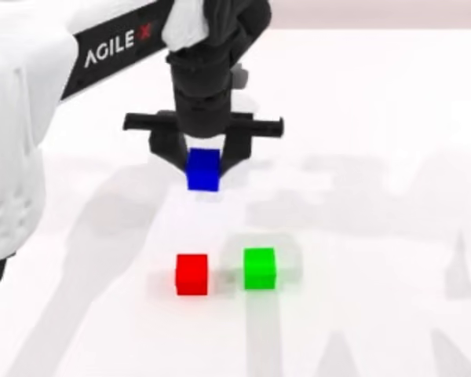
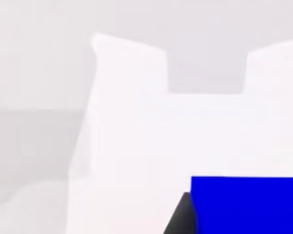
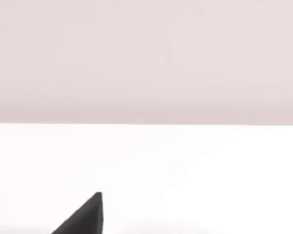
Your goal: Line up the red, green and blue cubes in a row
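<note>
The left gripper (image 1: 203,161) has the blue cube (image 1: 203,170) pinched between its fingers, up-table from the green cube (image 1: 260,269); I'd say it's carried this way to reach the row. The red cube (image 1: 191,273) sits just left of green, already a pair, with an open end to green's right. Count: three cubes, one per colour. The right arm is parked out of the overhead shot; its fingers can't be judged.
</note>
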`<state>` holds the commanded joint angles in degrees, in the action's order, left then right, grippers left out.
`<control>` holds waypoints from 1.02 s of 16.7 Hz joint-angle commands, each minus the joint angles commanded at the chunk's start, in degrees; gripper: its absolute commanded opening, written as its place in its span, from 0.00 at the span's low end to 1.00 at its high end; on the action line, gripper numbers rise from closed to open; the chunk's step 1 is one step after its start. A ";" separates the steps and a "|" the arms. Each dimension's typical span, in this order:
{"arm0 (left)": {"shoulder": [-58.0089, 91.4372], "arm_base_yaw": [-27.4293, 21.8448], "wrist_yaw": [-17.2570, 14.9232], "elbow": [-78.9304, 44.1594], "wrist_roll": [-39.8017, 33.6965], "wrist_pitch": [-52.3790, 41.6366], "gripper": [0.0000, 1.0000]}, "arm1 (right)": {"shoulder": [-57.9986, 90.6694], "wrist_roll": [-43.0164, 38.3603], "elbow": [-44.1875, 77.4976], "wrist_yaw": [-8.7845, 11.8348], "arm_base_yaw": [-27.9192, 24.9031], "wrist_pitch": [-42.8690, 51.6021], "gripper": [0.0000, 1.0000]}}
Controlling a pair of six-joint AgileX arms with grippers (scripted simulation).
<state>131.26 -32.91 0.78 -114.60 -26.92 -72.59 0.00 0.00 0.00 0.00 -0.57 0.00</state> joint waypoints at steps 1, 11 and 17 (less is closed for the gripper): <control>1.63 -2.90 0.07 -3.13 -3.80 -1.67 0.00 | 0.00 0.00 0.00 0.00 0.00 0.00 1.00; 10.18 -20.87 0.61 -21.71 -25.94 -11.13 0.00 | 0.00 0.00 0.00 0.00 0.00 0.00 1.00; 9.63 -20.89 0.63 -17.20 -25.53 -6.69 0.00 | 0.00 0.00 0.00 0.00 0.00 0.00 1.00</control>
<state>140.90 -53.80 1.41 -131.79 -52.45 -79.28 0.00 0.00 0.00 0.00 -0.57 0.00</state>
